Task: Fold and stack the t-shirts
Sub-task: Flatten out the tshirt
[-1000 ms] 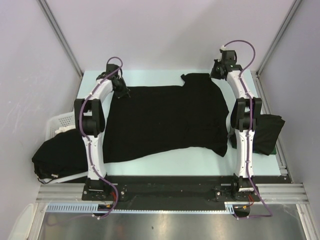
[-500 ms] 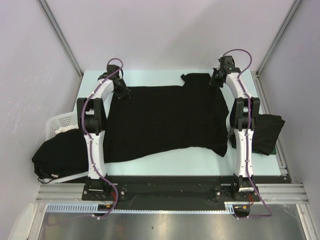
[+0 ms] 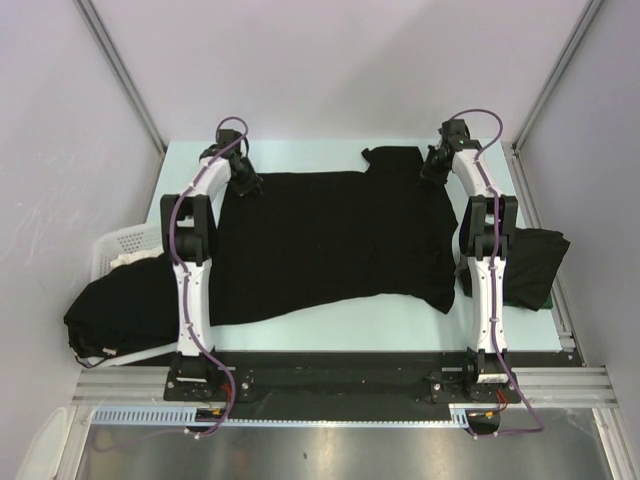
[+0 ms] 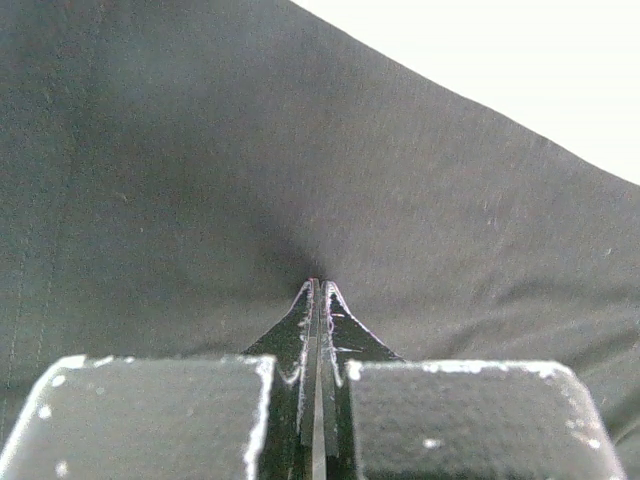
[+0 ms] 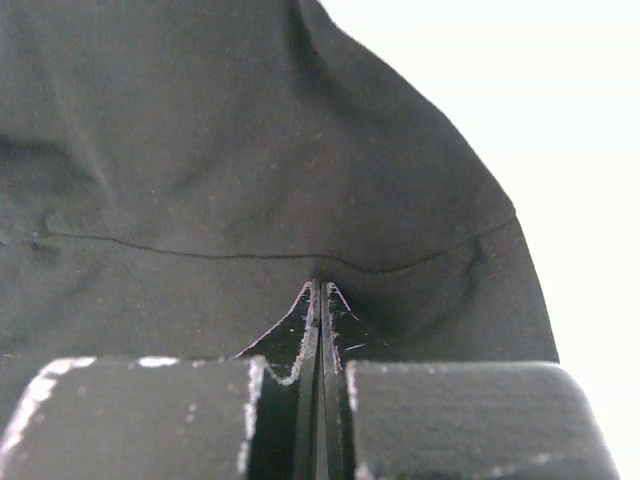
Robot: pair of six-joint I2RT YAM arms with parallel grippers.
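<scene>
We count three lots of black cloth here: one spread-out shirt (image 3: pixel 330 240) on the counter (image 3: pixel 380 315), one folded pile (image 3: pixel 535 265) at the right edge and one loose heap (image 3: pixel 115 310) off to the left. We can't tell how many shirts are in the pile or the heap, so call it at least three. One white basket (image 3: pixel 118 245). Two arms, the left arm (image 3: pixel 190 270) and the right arm (image 3: pixel 487 270), with one tool each, so two: left tool (image 3: pixel 245 185), right tool (image 3: pixel 432 165). Just the one counter.

The pale flat tabletop (image 3: pixel 330 322) carries a spread black cloth t-shirt (image 3: pixel 320 240), with a folded black cloth stack (image 3: pixel 535 262) just right of it.
</scene>
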